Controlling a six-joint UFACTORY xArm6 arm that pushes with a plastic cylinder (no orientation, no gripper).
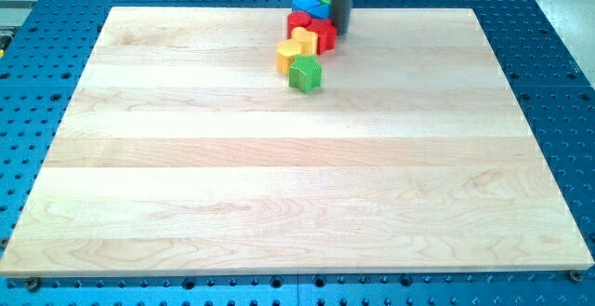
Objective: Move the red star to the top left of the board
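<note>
Up at the top centre of the frame, my tip (pixel 341 33) is sitting just right of the red star (pixel 323 36) — touching or nearly so. Blue blocks (pixel 306 6), yellow blocks (pixel 294 53) and two green blocks (pixel 305 73) are crowding beside it on the wooden board (pixel 279 185); the rod is carrying nothing.
</note>
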